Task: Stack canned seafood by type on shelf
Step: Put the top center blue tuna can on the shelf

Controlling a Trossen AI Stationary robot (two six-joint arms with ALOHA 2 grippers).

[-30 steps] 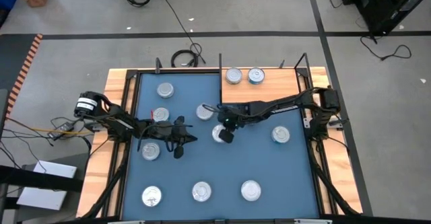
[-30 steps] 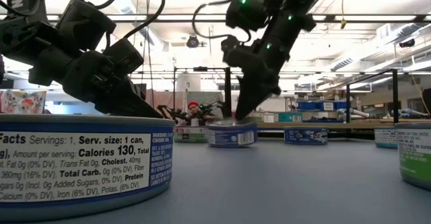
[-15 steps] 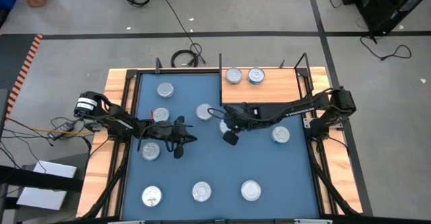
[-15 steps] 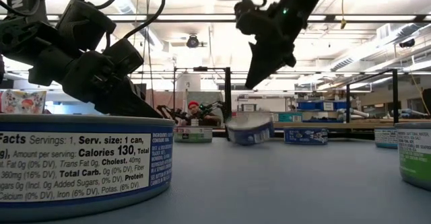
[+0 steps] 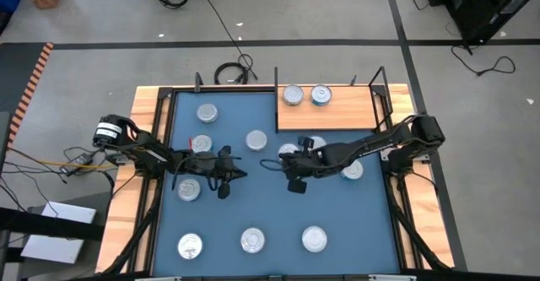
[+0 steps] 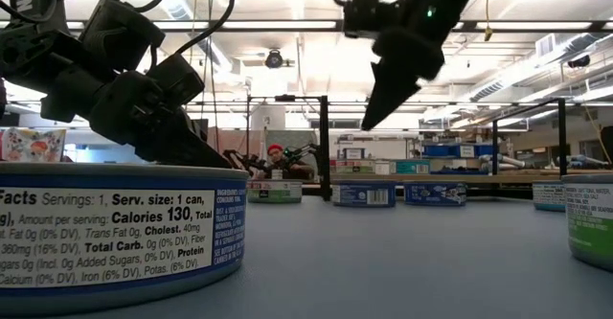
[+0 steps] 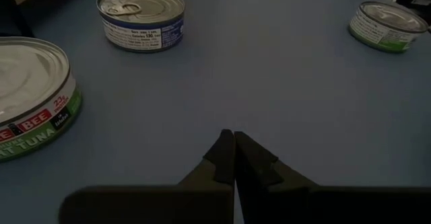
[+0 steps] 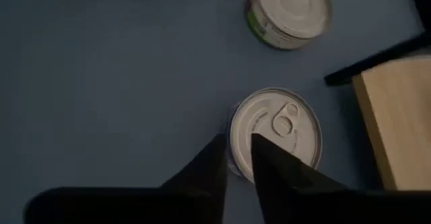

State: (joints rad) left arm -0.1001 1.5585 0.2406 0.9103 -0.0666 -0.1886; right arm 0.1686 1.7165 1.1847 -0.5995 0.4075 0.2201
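Blue mat (image 5: 253, 201) covers the tabletop; wooden shelf (image 5: 354, 112) at its far right corner carries two tuna tins (image 5: 293, 95) side by side. Other tins lie scattered on the mat, three along the near edge. Right gripper (image 8: 236, 158) hangs above a tin (image 8: 283, 131) just in front of the shelf's near edge, fingers slightly parted, gripping nothing. Left gripper (image 7: 234, 158) waits clenched and empty over the mat's left half, beside a green-labelled tin (image 7: 27, 93).

Open blue mat (image 5: 270, 205) lies between the table's front tins (image 5: 252, 241) and both arms; two tins (image 5: 305, 95) occupy the shelf's (image 5: 354, 112) back-left part, the rest bare.
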